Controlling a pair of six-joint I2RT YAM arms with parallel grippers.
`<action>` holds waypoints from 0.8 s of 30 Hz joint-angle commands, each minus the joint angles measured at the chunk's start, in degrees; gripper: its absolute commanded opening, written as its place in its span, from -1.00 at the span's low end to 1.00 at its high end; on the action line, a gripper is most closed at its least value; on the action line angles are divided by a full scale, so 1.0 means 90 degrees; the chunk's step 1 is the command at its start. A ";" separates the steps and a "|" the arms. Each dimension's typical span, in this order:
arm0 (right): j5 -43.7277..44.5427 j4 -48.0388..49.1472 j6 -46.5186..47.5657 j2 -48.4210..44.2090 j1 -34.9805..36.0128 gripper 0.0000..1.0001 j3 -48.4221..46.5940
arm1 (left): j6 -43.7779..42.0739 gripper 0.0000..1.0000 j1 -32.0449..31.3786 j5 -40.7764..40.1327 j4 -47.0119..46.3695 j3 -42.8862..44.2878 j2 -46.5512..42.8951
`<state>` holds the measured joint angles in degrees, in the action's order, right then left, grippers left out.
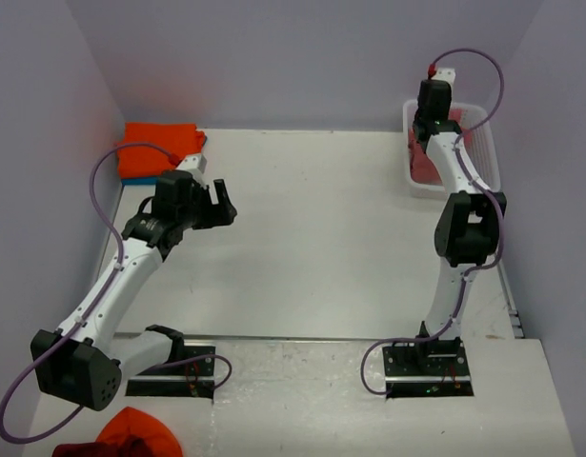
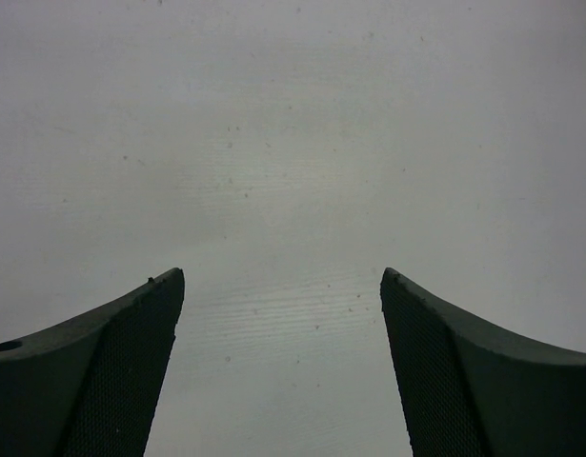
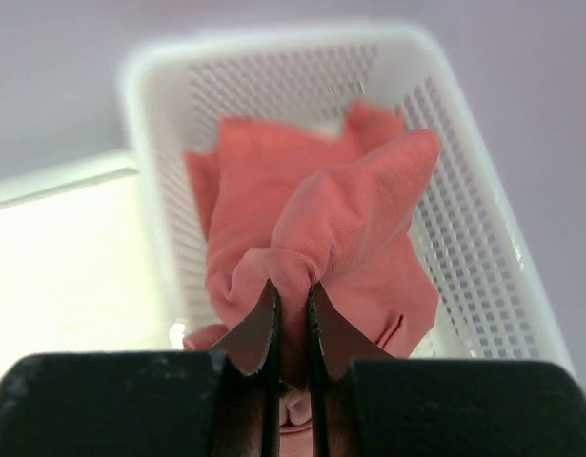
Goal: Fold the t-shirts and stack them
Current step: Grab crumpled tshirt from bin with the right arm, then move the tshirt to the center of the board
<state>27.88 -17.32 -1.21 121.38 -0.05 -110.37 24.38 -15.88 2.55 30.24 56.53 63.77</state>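
Right claw [image 3: 293, 290] outstretched, pinching salmon-red t-shirt [image 3: 340, 219] in basket [image 3: 493, 276], left claw [image 2: 282, 273] spread

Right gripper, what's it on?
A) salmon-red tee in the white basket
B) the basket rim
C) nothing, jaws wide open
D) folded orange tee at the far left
A: the right wrist view shows the right gripper pinched shut on a raised fold of the salmon-red tee, which lies inside the white basket.
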 commanded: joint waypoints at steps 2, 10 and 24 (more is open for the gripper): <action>0.0262 0.0763 0.0757 -0.1444 0.0581 -1.00 -0.1112 | -0.0131 0.67 -0.0033 0.0127 -0.0322 -0.0217 -0.0112; -0.0139 0.0089 0.1862 -0.2753 0.1761 -1.00 -0.2395 | -0.0170 0.64 -0.0033 0.0186 -0.0489 -0.0296 -0.0113; -0.2217 -0.2284 0.0224 -0.5438 0.3492 -0.92 -0.0638 | 0.0211 0.63 -0.0042 0.0254 -0.0489 -0.0129 -0.0610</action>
<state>16.34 -30.85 6.72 73.89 30.65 -123.20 25.10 -15.90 3.70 27.83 53.60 60.42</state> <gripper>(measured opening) 0.073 0.821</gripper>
